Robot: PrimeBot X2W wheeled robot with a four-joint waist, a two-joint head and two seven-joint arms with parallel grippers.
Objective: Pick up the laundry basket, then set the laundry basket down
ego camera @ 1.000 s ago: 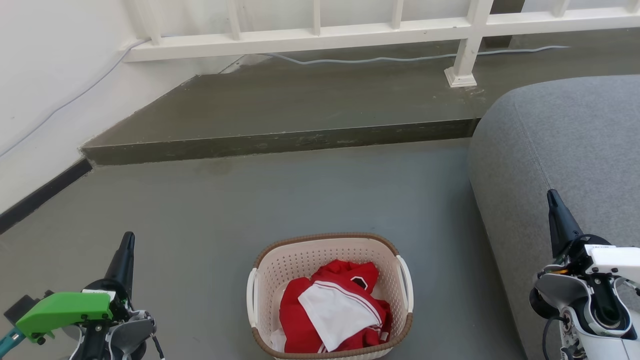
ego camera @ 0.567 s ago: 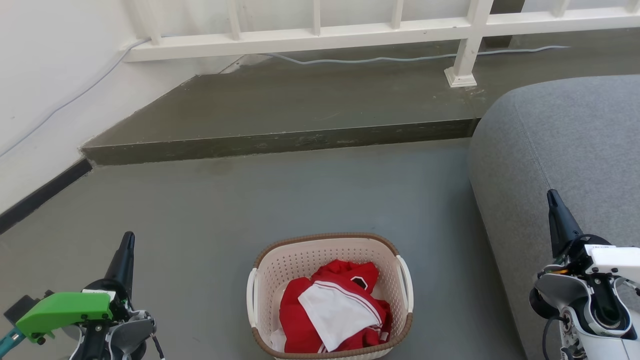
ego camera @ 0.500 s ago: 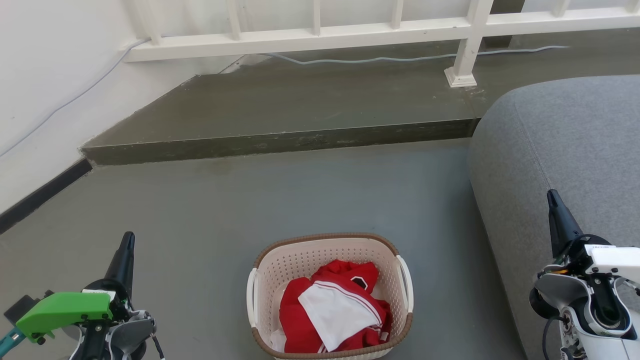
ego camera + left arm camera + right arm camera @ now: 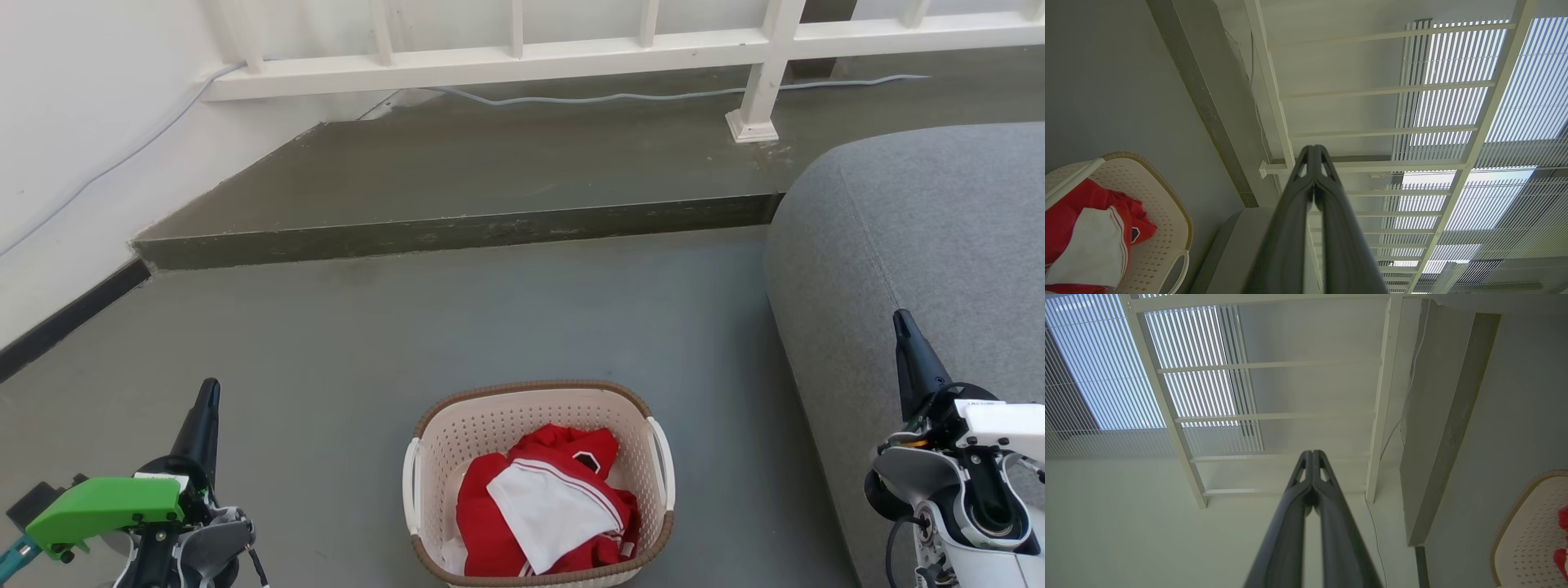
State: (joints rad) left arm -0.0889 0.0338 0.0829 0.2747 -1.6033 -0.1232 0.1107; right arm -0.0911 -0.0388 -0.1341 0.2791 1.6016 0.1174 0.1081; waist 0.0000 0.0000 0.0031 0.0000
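Note:
The laundry basket (image 4: 490, 429) is cream perforated plastic with a brown rim and white side handles. It stands on the grey floor at the bottom centre of the head view, holding red-and-white clothing (image 4: 543, 506). My left gripper (image 4: 208, 392) sits well to its left, shut and empty. My right gripper (image 4: 900, 320) sits well to its right in front of the sofa, shut and empty too. In the left wrist view the basket (image 4: 1163, 204) lies at the lower left beside that gripper (image 4: 1313, 150). A basket edge (image 4: 1527, 539) shows at the lower right of the right wrist view, whose gripper (image 4: 1312, 454) points at the railing.
A grey sofa (image 4: 931, 237) fills the right side, close to the basket. A raised dark step (image 4: 457, 233) crosses the floor behind, under a white railing (image 4: 522, 57) with a post (image 4: 755, 106). A white wall (image 4: 73, 131) and black skirting (image 4: 65, 318) bound the left.

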